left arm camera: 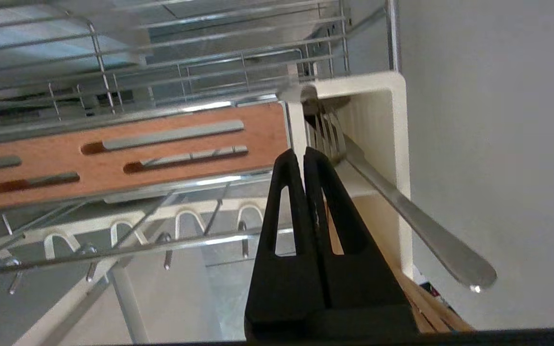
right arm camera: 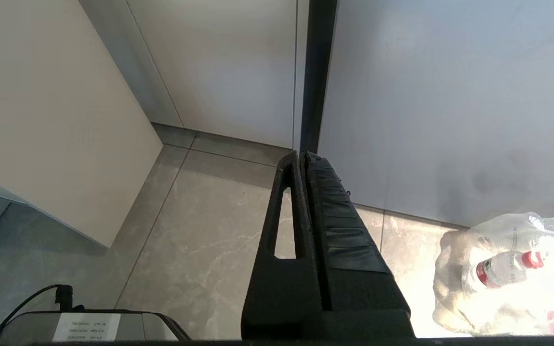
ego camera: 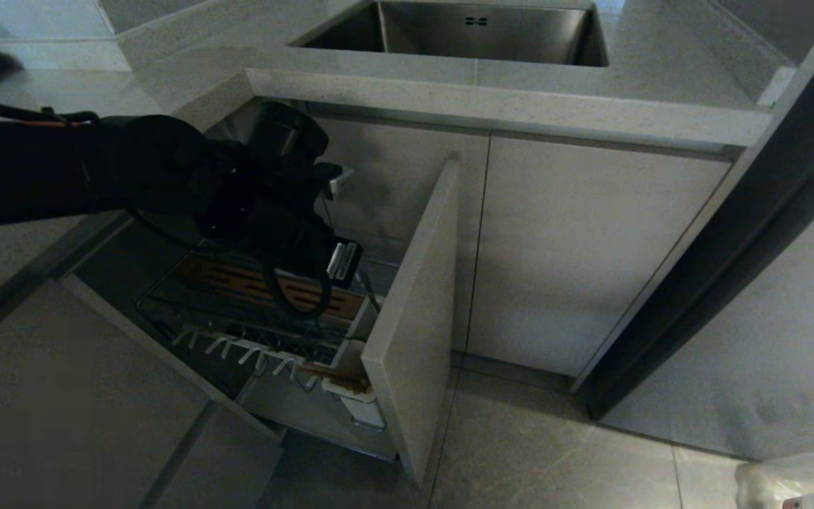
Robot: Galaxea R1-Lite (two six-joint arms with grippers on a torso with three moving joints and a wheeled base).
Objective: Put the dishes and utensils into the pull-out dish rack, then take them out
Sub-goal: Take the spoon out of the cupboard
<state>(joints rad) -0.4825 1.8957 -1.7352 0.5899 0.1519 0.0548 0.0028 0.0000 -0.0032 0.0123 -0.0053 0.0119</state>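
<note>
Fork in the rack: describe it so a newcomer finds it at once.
Find the pull-out dish rack under the sink counter, then its white utensil cup by the door front. The fork leans there, tines down: silver metal, unlike the tan chopsticks beside it.

One fork [left arm camera: 421, 223], one pair of chopsticks [left arm camera: 431, 307], one utensil cup [left arm camera: 395, 144], one dish rack [ego camera: 167, 311], one sink [ego camera: 463, 32].
</note>
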